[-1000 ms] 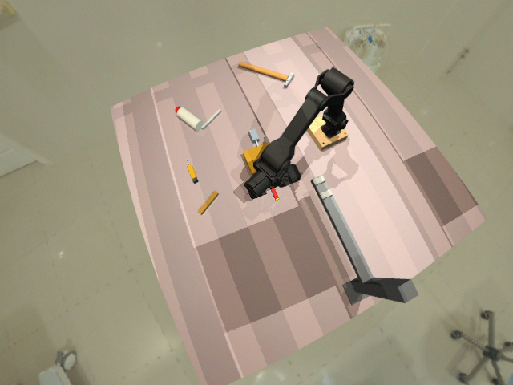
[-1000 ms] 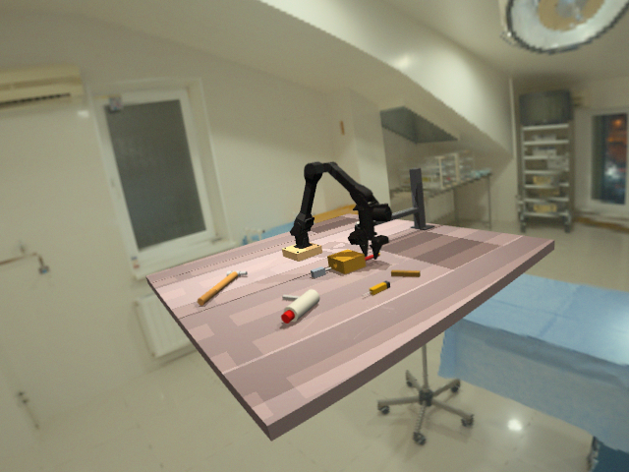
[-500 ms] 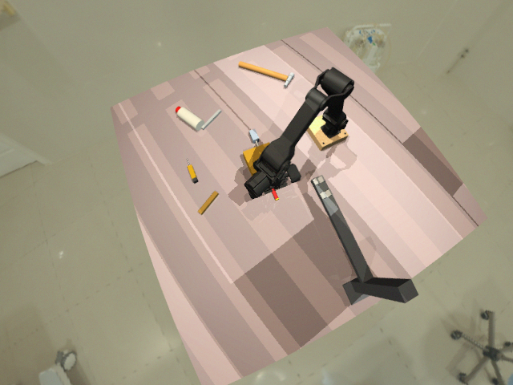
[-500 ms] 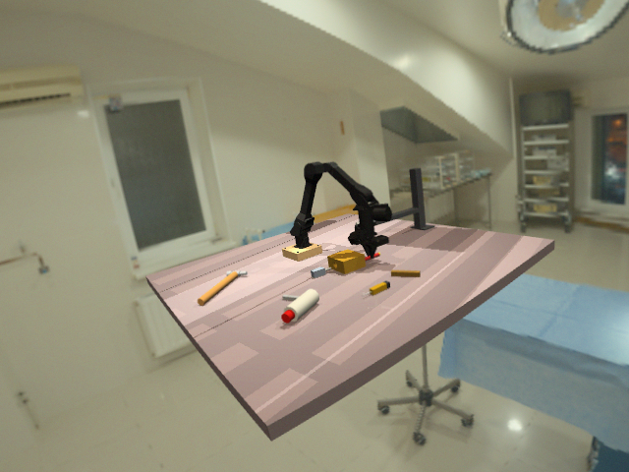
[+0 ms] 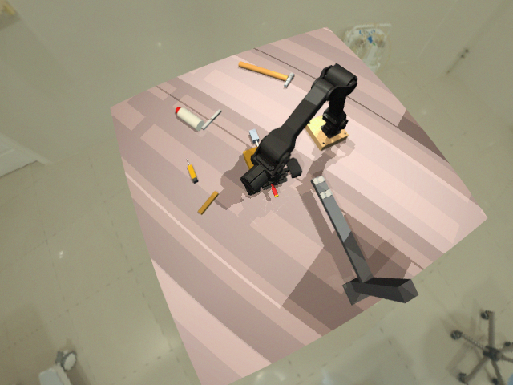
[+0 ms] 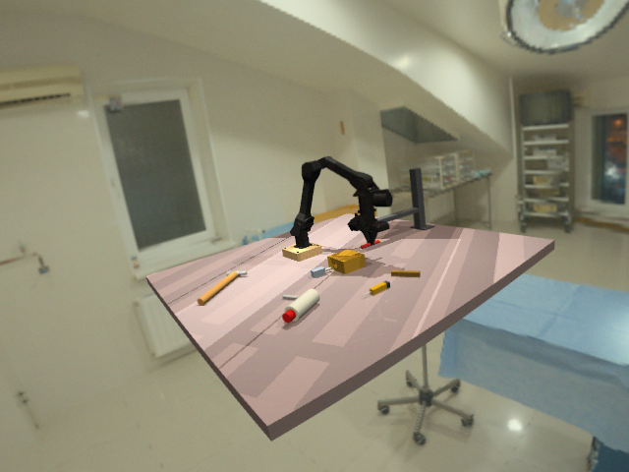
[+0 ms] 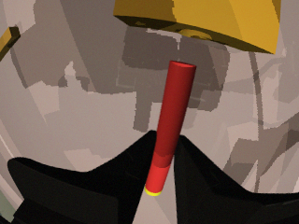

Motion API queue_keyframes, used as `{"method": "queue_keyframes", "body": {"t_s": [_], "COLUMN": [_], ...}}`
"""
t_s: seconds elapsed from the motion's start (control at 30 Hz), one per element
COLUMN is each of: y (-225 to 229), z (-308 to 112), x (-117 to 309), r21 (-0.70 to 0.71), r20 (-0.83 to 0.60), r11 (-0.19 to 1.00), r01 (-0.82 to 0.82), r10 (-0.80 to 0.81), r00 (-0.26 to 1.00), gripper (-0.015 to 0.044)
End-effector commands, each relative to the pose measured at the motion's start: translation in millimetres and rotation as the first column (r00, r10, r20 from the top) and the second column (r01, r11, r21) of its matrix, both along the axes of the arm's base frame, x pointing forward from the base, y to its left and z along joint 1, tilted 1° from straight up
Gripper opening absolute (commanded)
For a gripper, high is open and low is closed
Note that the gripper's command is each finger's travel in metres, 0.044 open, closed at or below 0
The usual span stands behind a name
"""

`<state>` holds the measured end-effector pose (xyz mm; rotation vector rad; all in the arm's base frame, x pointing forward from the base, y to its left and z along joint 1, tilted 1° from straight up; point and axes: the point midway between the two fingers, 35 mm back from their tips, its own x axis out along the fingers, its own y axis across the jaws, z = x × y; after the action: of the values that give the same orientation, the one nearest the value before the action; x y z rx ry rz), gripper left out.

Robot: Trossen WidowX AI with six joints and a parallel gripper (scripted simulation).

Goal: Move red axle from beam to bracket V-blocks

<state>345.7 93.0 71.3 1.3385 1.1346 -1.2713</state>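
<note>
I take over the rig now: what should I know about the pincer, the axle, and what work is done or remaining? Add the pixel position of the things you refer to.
Pincer [image 5: 272, 184] [image 6: 371, 241] [image 7: 166, 138]: shut on the red axle [image 5: 274, 191] [image 6: 365, 246] [image 7: 177, 98].
Places: the axle is apart from the yellow block [image 5: 248, 158] [image 6: 347, 262] [image 7: 210, 16], probably the beam; the V-blocks [image 5: 325, 193] stand on the grey bracket [image 5: 339, 219] [image 6: 416, 198].
Done: axle out, as it appears, and gripped.
Left: carry it to the V-blocks, set it down, open the pincer, withdraw the arm without contact.
</note>
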Motion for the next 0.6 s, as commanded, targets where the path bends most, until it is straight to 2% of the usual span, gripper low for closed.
{"method": "queue_keyframes", "body": {"t_s": [0.0, 0.4, 0.57], "y": [0.2, -0.9, 1.8], "z": [20.1, 77.5, 80.4], "x": [1.5, -0.3, -2.3], "r21": [0.001, 0.001, 0.001], "r20": [0.005, 0.004, 0.004], "r11": [1.000, 1.000, 1.000], "r01": [-0.001, 0.001, 0.002], "r10": [0.001, -0.001, -0.002], "r00": [1.000, 1.000, 1.000], "gripper": [0.0000, 0.0000, 0.0000]}}
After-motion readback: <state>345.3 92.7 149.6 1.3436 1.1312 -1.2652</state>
